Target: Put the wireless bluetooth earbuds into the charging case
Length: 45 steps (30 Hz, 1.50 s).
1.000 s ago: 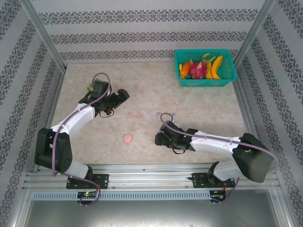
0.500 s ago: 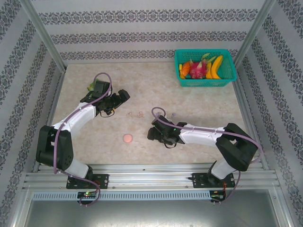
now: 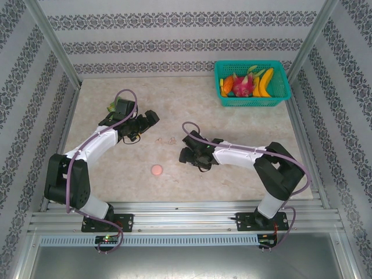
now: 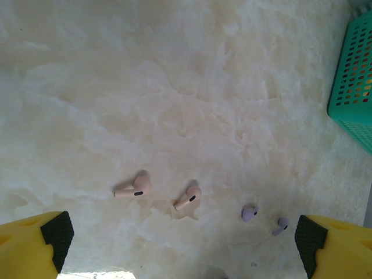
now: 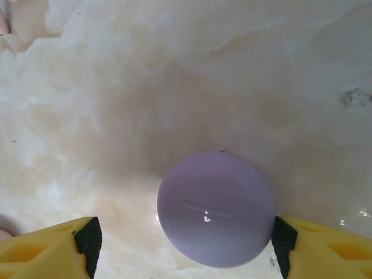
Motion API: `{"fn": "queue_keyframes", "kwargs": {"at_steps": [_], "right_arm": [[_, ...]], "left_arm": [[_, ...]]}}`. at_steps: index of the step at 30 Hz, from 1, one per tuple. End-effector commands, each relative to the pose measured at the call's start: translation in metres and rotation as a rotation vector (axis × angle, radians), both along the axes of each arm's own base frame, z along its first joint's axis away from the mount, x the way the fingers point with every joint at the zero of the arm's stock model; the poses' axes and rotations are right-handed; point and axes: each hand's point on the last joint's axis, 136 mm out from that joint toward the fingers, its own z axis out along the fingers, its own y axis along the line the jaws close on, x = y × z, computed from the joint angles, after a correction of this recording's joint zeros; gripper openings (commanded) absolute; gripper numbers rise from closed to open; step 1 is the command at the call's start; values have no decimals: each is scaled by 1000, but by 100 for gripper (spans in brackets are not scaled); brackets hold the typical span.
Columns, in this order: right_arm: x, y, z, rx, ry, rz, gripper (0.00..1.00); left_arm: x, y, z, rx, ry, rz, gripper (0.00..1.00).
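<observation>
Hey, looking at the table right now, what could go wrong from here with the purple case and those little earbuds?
1. The lilac case sits off-centre in the open right end effector, close to one side with a clear gap on the other, so closing may shove it sideways instead of gripping it.
2. The pink earbuds and lilac earbuds lie close together; the open left end effector could knock a neighbour when picking one.

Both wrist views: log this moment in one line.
right gripper: open, straddling lilac round case, not clamped | left gripper: open, pink earbuds and lilac earbuds ahead
</observation>
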Motion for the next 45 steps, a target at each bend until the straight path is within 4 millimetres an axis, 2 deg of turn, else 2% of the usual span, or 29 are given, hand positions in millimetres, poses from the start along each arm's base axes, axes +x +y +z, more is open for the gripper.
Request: {"fn": "queue_keyframes", "kwargs": {"at_steps": [1, 9, 19, 23, 33, 45], "right_arm": [[2, -9, 2, -108, 13, -2, 79], [4, -18, 2, -316, 10, 43, 79], [10, -7, 0, -383, -63, 295, 79], [12, -6, -4, -379, -55, 330, 79], [7, 1, -23, -336, -11, 264, 76], [0, -21, -40, -371, 18, 89, 72]], "left_arm": [[3, 3, 0, 18, -3, 3, 100], [4, 5, -5, 14, 1, 22, 100], [1, 6, -5, 11, 1, 19, 100], [0, 6, -7, 2, 7, 24, 100], [-4, 7, -7, -12, 2, 41, 100], [-6, 3, -10, -49, -4, 49, 100]]}}
